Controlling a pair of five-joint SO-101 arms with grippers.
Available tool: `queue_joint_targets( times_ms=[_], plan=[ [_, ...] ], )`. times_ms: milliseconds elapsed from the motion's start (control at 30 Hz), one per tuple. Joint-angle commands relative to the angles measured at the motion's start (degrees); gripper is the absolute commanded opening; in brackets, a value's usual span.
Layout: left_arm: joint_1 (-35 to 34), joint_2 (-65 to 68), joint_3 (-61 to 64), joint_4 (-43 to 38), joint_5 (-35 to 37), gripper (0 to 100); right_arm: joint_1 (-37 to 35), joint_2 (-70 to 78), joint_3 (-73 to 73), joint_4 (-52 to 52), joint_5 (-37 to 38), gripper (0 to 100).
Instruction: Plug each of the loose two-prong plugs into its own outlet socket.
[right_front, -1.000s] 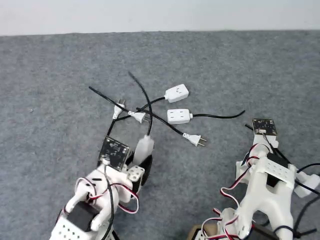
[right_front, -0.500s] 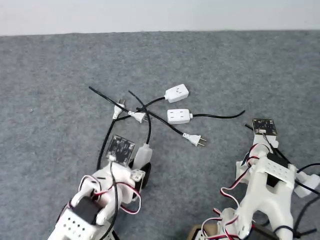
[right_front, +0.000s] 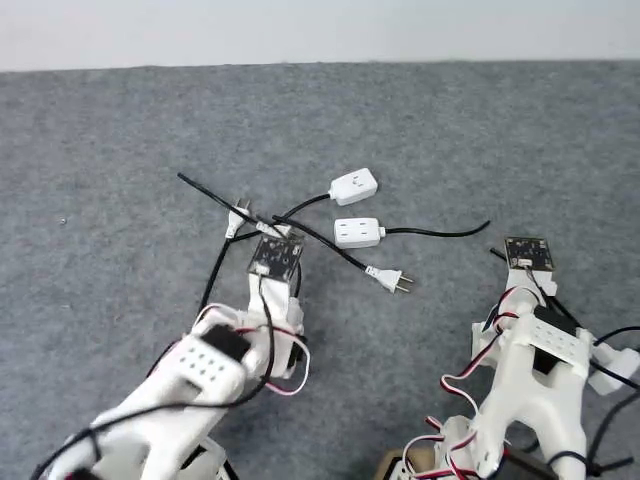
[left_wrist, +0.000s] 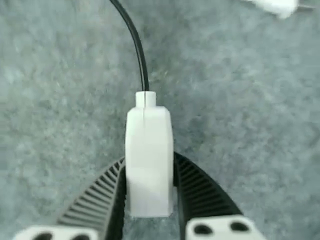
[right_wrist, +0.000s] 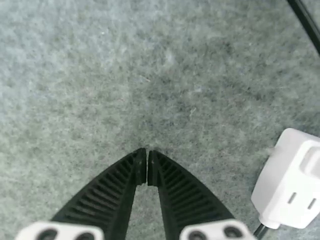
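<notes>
The left pincer (left_wrist: 149, 165) is clenched on a white socket (left_wrist: 148, 135), one jaw against each long side. The socket's long axis runs in line with the pincer. Its black cord (left_wrist: 131, 40) leaves the far end, away from the wrist; the slotted face cannot be seen. In the high view the left arm (right_front: 205, 370) extends over the grey bench (right_front: 110, 130) and covers the held socket. The near plug (right_front: 237, 217) lies just beyond that arm's wrist, among crossed cords, so the left arm is much the nearer to it. The far plug (right_front: 391, 281) lies between the two arms, its prongs turned toward the right arm (right_front: 535, 370). The right pincer (right_wrist: 147, 154) is closed on nothing, tips touching, above bare bench. The held socket is a smooth, rigid, oblong block, probably prone to slipping or twisting between the ribbed jaws.
</notes>
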Motion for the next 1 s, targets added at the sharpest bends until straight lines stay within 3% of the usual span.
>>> queue_joint_targets(
  times_ms=[0, 200, 367, 600, 733, 833, 967],
  plan=[
    [-0.4, 6.6, -5.8, -1.1, 3.8, 13, -0.7, -1.3, -0.4, -0.9, 0.6, 1.2],
    [-0.4, 8.5, -8.0, 1.7, 5.6, 25, -0.7, -1.3, -0.4, -0.9, 0.6, 1.2],
    [-0.8, 5.6, -7.8, 4.4, 4.7, 29, -0.7, -1.3, -0.4, -0.9, 0.6, 1.2],
    [-9.5, -11.5, -8.5, 10.7, -4.4, 30, -0.7, -1.3, -0.4, -0.9, 0.7, 1.2],
    [-8.8, -20.5, -10.2, 18.9, -11.6, 30, -0.7, -1.3, -0.4, -0.9, 0.7, 1.2],
    [-4.4, -21.9, -11.5, 21.6, -12.0, 22, -0.7, -1.3, -0.4, -0.9, 0.7, 1.2],
    [0.6, -15.6, -14.5, 19.8, -12.0, 1, -0.7, -1.3, -0.4, -0.9, 0.7, 1.2]
  ],
)
